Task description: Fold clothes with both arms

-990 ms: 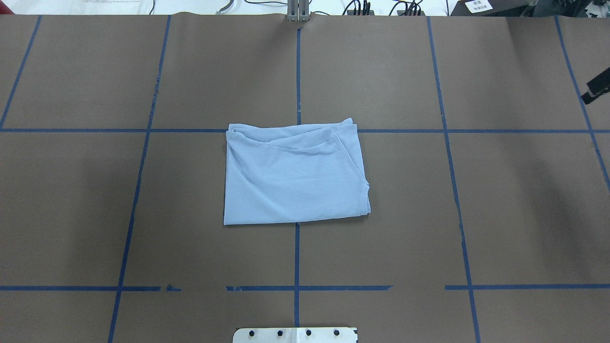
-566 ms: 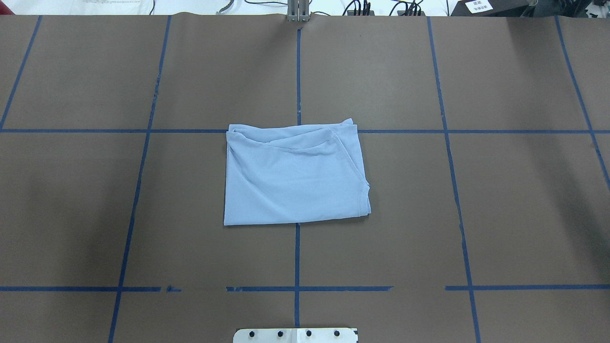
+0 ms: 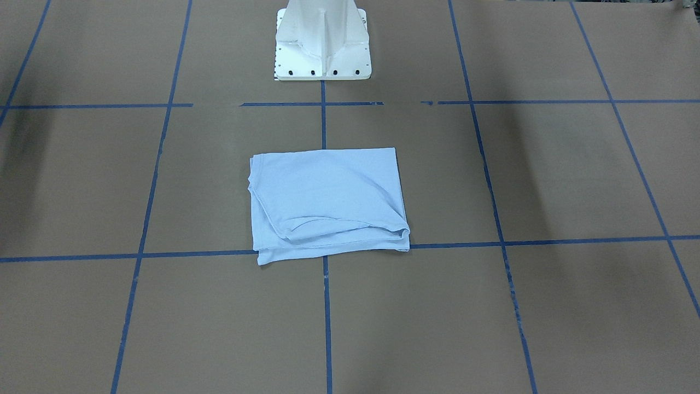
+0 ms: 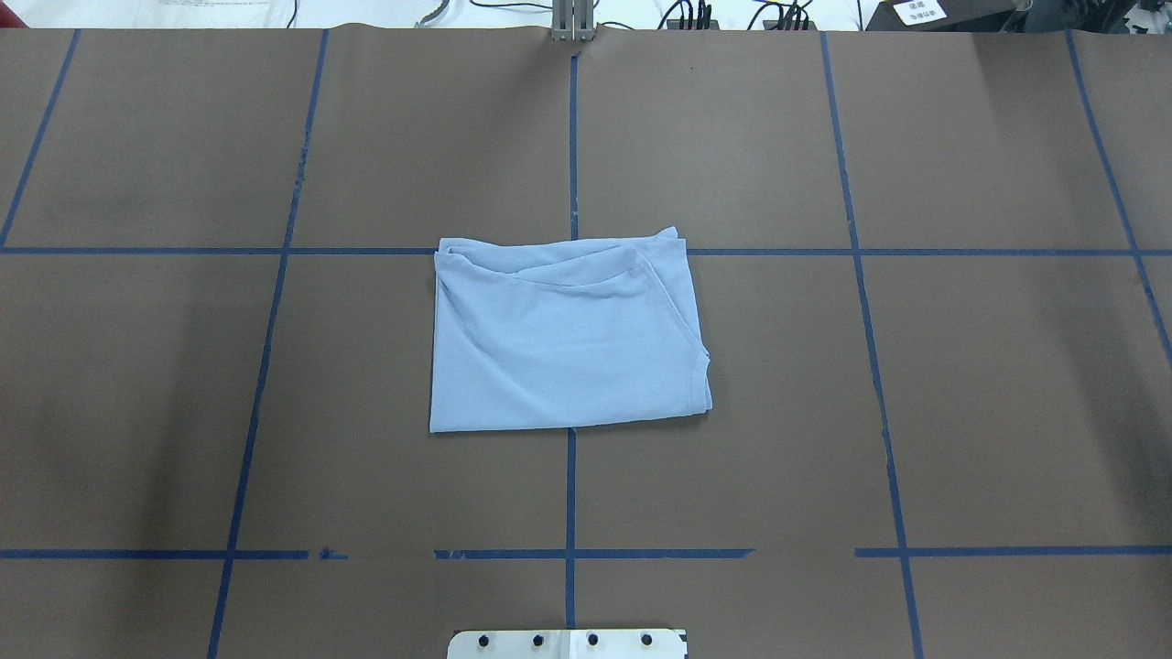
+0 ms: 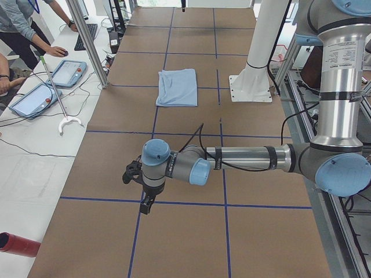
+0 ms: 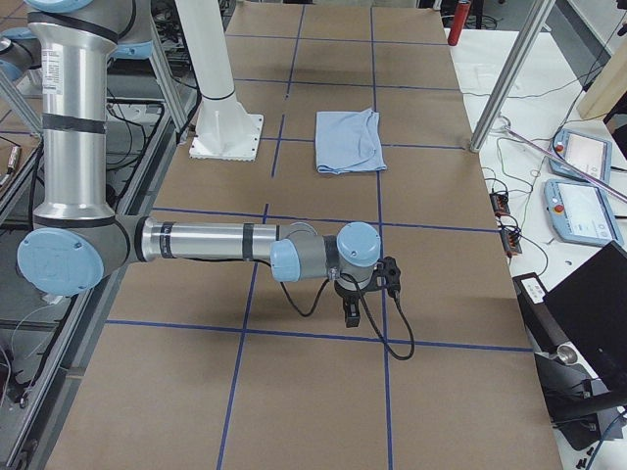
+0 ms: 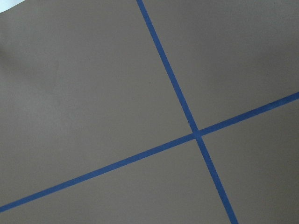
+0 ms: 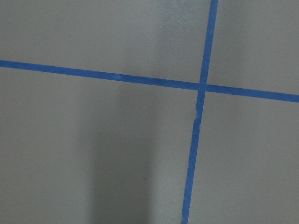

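Elbows bent, left arm [image 5: 243, 157], right arm [image 6: 206, 241] reaching level, jaws' state cannot be told

readable text: none | white label [image 4: 918, 11], upper right, overhead view: print too small | sticker [image 5: 342, 55] on left arm [image 5: 243, 157]: illegible

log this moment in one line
T-shirt: folded, flat | left end effector: clear of it | right end effector: clear of it
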Controlling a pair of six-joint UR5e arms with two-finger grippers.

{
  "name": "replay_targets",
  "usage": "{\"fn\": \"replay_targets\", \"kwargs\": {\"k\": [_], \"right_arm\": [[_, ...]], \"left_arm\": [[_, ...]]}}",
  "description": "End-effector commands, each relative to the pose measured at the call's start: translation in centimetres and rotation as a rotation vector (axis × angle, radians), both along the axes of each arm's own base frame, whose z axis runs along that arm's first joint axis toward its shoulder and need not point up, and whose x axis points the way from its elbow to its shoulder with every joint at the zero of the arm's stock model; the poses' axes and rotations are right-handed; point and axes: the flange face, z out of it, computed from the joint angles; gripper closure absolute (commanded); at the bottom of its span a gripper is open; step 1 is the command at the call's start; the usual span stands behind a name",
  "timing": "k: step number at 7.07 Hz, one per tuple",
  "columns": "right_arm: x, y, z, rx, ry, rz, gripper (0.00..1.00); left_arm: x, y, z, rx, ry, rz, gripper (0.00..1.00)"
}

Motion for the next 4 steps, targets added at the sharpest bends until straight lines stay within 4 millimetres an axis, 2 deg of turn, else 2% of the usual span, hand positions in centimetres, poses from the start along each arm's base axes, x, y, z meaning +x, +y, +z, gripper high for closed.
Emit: {"fn": "replay_targets", "kwargs": {"k": [1,2,3,4], "right_arm": [[0.2,-0.4,-2.0,-0.030,-0.014,0.088,0.00],[0.7,-1.1,-2.7,-0.046,-0.017,0.098,0.00],[1.7,-2.0,-3.8,-0.091,-0.018,0.119,0.00],[2.3,-1.5,-4.2,-0.129,-0.028,0.124,0.00]], "left_arm": [[0.5,0.2,-2.7,-0.084,0.057,0.007,0.00],[0.6,-0.2,-4.4,-0.106,0.069,0.007,0.00],[0.6,0.6,-4.4,-0.111,0.072,0.012,0.00],[0.6,0.8,-3.6,-0.117,0.071,0.015,0.00]]}}
